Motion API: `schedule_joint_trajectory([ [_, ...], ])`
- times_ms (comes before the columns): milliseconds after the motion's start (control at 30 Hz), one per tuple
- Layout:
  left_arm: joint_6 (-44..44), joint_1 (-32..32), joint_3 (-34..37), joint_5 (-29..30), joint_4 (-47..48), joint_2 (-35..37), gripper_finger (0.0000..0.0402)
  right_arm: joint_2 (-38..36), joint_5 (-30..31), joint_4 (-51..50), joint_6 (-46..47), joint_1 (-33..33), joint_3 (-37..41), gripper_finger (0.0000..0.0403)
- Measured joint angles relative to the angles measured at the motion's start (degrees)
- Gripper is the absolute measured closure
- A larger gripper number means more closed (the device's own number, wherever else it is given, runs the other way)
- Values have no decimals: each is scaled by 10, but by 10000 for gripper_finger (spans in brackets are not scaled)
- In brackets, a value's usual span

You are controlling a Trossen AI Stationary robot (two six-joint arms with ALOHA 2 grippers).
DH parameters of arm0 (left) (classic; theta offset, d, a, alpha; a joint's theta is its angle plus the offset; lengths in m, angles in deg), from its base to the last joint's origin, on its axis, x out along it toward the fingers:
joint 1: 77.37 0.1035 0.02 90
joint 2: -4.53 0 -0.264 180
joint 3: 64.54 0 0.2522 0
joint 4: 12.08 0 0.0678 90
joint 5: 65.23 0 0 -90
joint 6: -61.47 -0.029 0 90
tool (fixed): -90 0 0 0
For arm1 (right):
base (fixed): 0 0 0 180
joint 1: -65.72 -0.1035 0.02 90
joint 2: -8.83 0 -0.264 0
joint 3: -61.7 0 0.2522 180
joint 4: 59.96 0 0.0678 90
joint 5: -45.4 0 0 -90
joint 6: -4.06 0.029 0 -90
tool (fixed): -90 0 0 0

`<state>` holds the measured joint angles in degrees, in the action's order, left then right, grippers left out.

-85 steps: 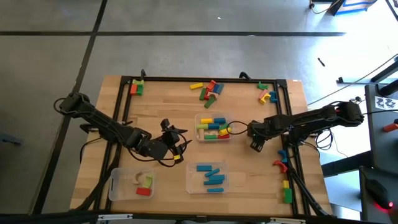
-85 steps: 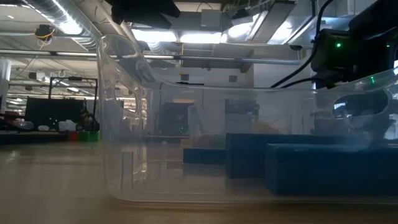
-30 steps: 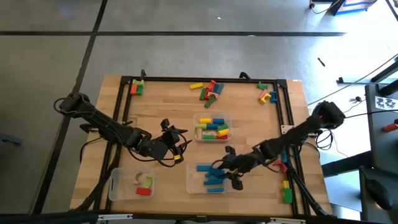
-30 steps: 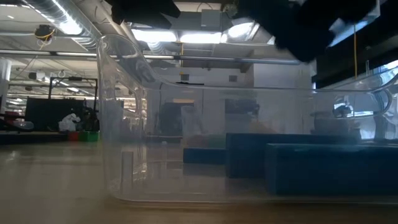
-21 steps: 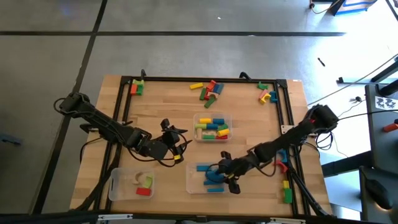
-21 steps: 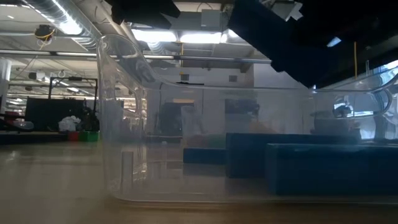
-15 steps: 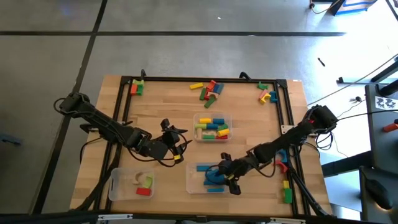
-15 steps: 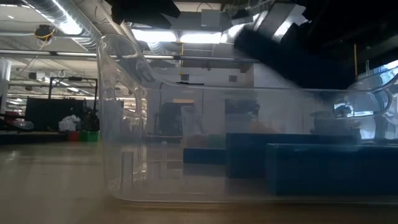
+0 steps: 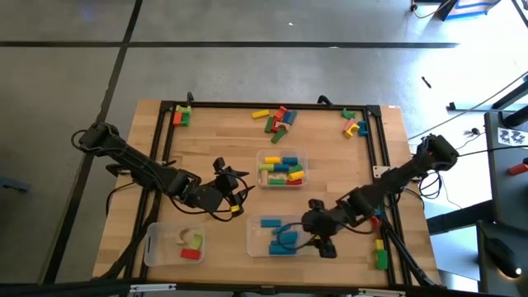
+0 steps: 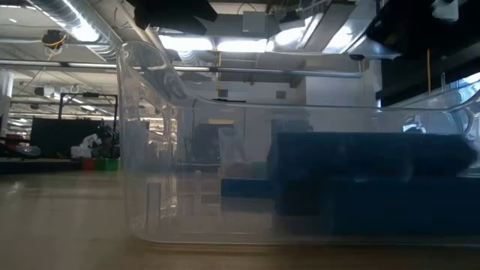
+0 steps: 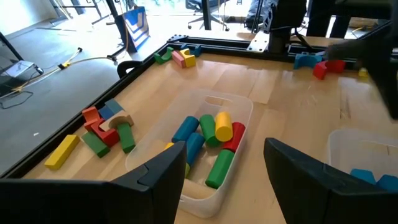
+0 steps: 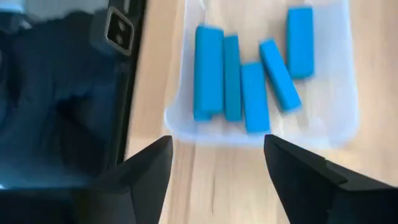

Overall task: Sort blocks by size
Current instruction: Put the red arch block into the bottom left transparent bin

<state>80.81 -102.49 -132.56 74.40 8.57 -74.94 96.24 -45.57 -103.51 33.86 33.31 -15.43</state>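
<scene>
right hand (image 9: 323, 239): open, empty, beside blue blocks (image 12: 252, 68) in tray (image 9: 257, 247) | left hand (image 9: 233, 194): open, mid-bench (image 9: 214, 132)

The right gripper (image 12: 214, 171) hangs over the wooden counter (image 12: 205, 186), its two dark fingers (image 12: 146, 171) spread apart with nothing between them. Past the fingers sits a clear plastic tray (image 12: 345, 93) holding five blue blocks (image 12: 255, 96), all bars. Two of them lie side by side and touching, a third lies just beside that pair, a fourth lies slanted against it, and the fifth lies apart near the tray's wall. Along one side of the counter runs a black frame rail (image 12: 127, 81).
</scene>
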Motion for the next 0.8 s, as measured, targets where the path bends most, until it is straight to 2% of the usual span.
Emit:
schedule_joint_trajectory([
  [200,2,0,0,0,0,0,192,-20,47,-151,68,-44,-49,148],
  [400,10,0,0,0,0,0,192,-35,65,-229,183,-93,-49,148],
  [600,10,0,0,0,0,0,192,-47,122,-335,271,-147,-49,148],
  [800,13,0,0,0,0,0,192,-49,132,-406,360,-200,-44,148],
])
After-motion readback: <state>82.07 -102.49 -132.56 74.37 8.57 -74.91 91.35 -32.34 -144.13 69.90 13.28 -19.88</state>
